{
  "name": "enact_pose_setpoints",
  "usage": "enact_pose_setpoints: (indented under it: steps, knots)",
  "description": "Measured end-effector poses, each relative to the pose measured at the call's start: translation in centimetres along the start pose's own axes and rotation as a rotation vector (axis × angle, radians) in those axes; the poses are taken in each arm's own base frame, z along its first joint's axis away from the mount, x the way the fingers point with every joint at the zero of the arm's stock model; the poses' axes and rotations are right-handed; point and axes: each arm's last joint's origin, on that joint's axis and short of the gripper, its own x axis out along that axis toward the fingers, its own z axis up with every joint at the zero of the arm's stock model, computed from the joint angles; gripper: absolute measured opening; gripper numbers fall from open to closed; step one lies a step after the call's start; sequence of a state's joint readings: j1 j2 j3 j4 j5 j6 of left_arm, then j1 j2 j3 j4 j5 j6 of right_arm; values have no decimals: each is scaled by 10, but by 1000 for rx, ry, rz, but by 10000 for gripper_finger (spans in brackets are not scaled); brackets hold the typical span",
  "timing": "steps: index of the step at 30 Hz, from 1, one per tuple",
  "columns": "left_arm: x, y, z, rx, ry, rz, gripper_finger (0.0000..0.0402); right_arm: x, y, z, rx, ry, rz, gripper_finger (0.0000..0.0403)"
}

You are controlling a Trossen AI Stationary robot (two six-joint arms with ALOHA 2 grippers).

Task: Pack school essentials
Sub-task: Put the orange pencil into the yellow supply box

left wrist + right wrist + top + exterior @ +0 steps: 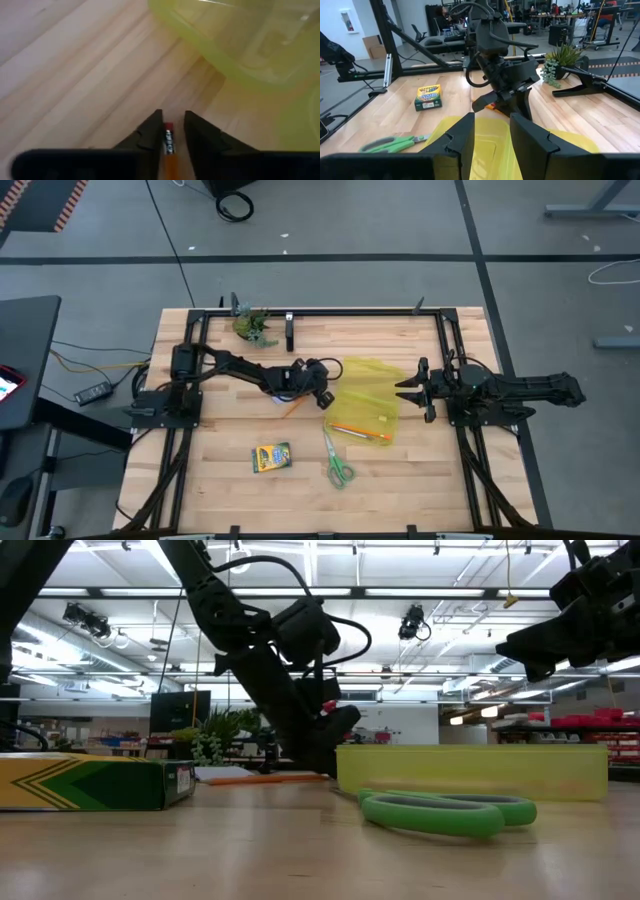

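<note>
My left gripper (322,396) is low over the table at the left edge of the translucent yellow pouch (368,395), closing on a thin orange pencil (293,408). A second orange pencil (360,431) lies on the pouch's near part. The green-handled scissors (337,463) and the yellow-green crayon box (271,457) lie flat on the table nearer the front edge. My right gripper (402,389) hovers above the pouch's right edge, narrowly open and holding nothing. The white-and-blue pad is partly hidden by my left arm. My left gripper is about to pinch the pencil near its red eraser end (168,129) between its two fingers (150,137). The fingers slant down from the table's left, and the pencil runs back between them. In the low view the rest of the pencil (255,778) lies about level, close to the tabletop.
A green leafy figure (252,325) stands at the far edge of the table, behind the left arm. A black frame rail (360,312) borders the far side. Bare wood shows between the crayon box and the left arm, and right of the scissors.
</note>
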State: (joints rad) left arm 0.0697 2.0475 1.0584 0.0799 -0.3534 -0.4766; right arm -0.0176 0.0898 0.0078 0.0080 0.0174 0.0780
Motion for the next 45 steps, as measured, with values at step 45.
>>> enact_pose_setpoints:
  steps: [45]
  knots:
    - [-38,-19,25,102,-82,-84,3,0,0,0,0,-1,0,131]
